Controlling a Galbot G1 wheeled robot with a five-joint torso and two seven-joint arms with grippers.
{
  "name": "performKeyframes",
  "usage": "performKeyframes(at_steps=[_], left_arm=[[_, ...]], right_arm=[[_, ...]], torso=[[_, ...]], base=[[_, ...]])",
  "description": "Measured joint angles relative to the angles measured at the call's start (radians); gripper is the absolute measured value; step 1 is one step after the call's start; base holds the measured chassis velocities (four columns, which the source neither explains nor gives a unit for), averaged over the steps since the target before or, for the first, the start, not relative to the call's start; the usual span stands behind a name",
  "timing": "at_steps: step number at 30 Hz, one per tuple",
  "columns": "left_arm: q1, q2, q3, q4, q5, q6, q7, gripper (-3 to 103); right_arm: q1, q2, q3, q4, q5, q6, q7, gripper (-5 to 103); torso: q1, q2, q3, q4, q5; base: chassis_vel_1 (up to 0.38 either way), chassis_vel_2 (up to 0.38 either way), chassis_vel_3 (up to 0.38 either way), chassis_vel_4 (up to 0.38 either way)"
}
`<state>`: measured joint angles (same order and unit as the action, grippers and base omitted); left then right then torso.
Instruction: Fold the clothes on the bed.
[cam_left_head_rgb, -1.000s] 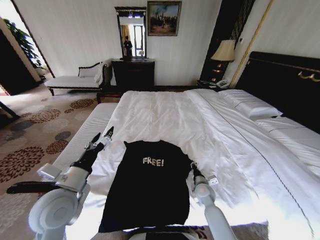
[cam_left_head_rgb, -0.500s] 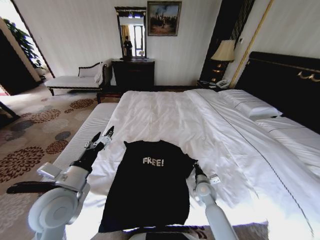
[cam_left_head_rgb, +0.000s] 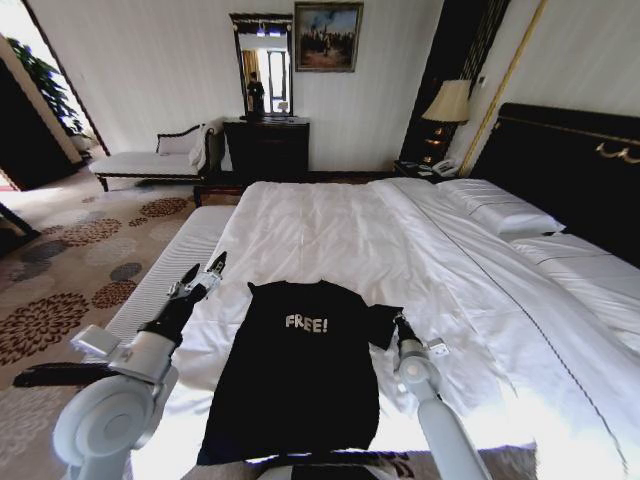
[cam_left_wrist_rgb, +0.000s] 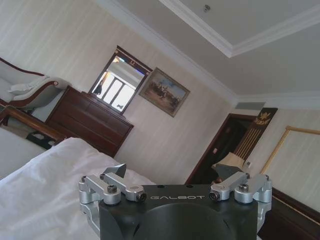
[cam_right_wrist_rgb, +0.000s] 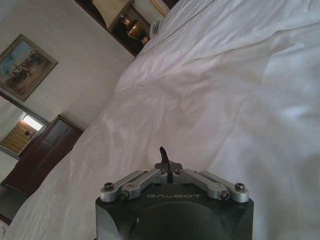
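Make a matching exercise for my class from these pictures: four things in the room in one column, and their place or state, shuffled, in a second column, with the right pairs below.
Things
1. black T-shirt
2. left pincer
3. right pincer
4. table lamp

Place or state
A. shut, pinching the shirt's sleeve edge
B. on the nightstand beside the headboard
C. open, raised over the bed's left edge
D. spread flat on the white duvet, lettering up

Pairs: 1-D, 2-C, 3-A, 4-B
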<state>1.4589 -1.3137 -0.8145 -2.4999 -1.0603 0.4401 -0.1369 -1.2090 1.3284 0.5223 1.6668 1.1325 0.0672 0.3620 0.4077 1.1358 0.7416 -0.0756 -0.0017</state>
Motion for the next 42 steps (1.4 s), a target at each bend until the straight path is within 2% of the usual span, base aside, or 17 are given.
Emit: performKeyframes(at_steps=[11,15,16,17,20,22,23,26,27,29,31,33,34,35,36,38,42], left_arm=[[0.005,-0.011,0.008,0.006,0.015,-0.004,0.001,100],[0.004,-0.017,0.023,0.047,0.047,-0.005,-0.017,100],[0.004,-0.017,0.023,0.047,0.047,-0.005,-0.017,100],[0.004,-0.017,0.025,0.054,0.052,-0.004,-0.021,100],[0.006,-0.017,0.028,0.071,0.072,-0.003,-0.028,100],[0.006,-0.017,0.031,0.079,0.084,-0.001,-0.03,100],[0.006,-0.016,0.037,0.089,0.103,0.004,-0.035,100],[0.0,-0.004,0.075,0.159,0.229,0.05,-0.057,100],[0.0,-0.004,0.075,0.159,0.229,0.05,-0.057,100],[-0.014,0.012,0.118,0.227,0.296,0.074,-0.062,100],[-0.023,0.021,0.142,0.266,0.332,0.084,-0.066,100],[-0.041,0.045,0.192,0.348,0.432,0.087,-0.062,100],[-0.047,0.059,0.219,0.387,0.487,0.08,-0.054,100],[-0.052,0.072,0.245,0.422,0.539,0.067,-0.046,100],[-0.052,0.072,0.245,0.422,0.539,0.067,-0.046,100],[-0.062,0.087,0.291,0.483,0.613,0.025,-0.038,100],[-0.087,0.073,0.333,0.539,0.605,-0.024,-0.052,100]], right_arm=[[-0.008,0.006,0.002,-0.015,-0.051,-0.003,0.003,-2],[-0.012,0.019,0.001,-0.033,-0.104,0.009,0.013,19],[-0.012,0.019,0.001,-0.033,-0.104,0.009,0.013,19],[-0.011,0.022,0.008,-0.037,-0.121,0.014,0.026,19],[-0.012,0.035,0.046,-0.036,-0.19,0.013,0.121,35],[-0.018,0.038,0.057,-0.024,-0.199,0.011,0.152,41],[-0.027,0.04,0.067,-0.008,-0.206,0.01,0.175,41],[-0.066,0.051,0.091,0.065,-0.243,0.021,0.22,57],[-0.066,0.051,0.091,0.065,-0.243,0.021,0.22,57],[-0.094,0.067,0.096,0.123,-0.265,0.033,0.242,68],[-0.109,0.076,0.095,0.148,-0.267,0.035,0.249,68],[-0.134,0.092,0.087,0.184,-0.269,0.035,0.255,79],[-0.144,0.101,0.081,0.194,-0.271,0.035,0.255,85],[-0.151,0.107,0.074,0.197,-0.274,0.035,0.256,85],[-0.151,0.107,0.074,0.197,-0.274,0.035,0.256,85],[-0.165,0.119,0.062,0.195,-0.28,0.038,0.256,95],[-0.182,0.131,0.052,0.188,-0.282,0.042,0.256,100]], torso=[[0.0,0.0,0.0,0.0,0.0],[0.0,0.0,0.0,0.0,-0.0001],[0.0,0.0,0.0,0.0,-0.0001],[0.0,0.0,0.0,0.0,-0.0001],[0.0,0.0,0.0,0.0,0.0],[0.0,0.0,0.0,0.0,0.0001],[0.0,0.0,0.0,0.0,0.0001],[0.0,0.0,0.0,0.0,-0.0002],[0.0,0.0,0.0,0.0,-0.0002],[0.0,0.0,0.0,0.0,-0.0003],[0.0,0.0,0.0,0.0,-0.0003],[0.0,0.0,0.0,-0.0003,-0.0004],[0.0,0.0,0.0,-0.0004,-0.0004],[0.0,0.0,0.0,-0.0002,-0.0003],[0.0,0.0,0.0,-0.0002,-0.0003],[0.0,0.0,0.0,0.0002,-0.0001],[0.0,0.0,0.0,-0.0001,-0.0001]], base=[[0.0,0.0,0.0,0.0],[0.0,0.0,0.0,0.0],[0.0,0.0,0.0,0.0],[0.0,0.0,0.0,0.0],[0.0,0.0,0.0,0.0],[0.0,0.0,0.0,0.0],[0.0,0.0,0.0,0.0],[0.0,0.0,0.0,0.0],[0.0,0.0,0.0,0.0],[0.0,0.0,0.0,0.0],[0.0,0.0,0.0,0.0],[0.0,0.0,0.0,0.0],[0.0,0.0,0.0,0.0],[0.0,0.0,0.0,0.0],[0.0,0.0,0.0,0.0],[0.0,0.0,0.0,0.0],[0.0,0.0,0.0,0.0]])
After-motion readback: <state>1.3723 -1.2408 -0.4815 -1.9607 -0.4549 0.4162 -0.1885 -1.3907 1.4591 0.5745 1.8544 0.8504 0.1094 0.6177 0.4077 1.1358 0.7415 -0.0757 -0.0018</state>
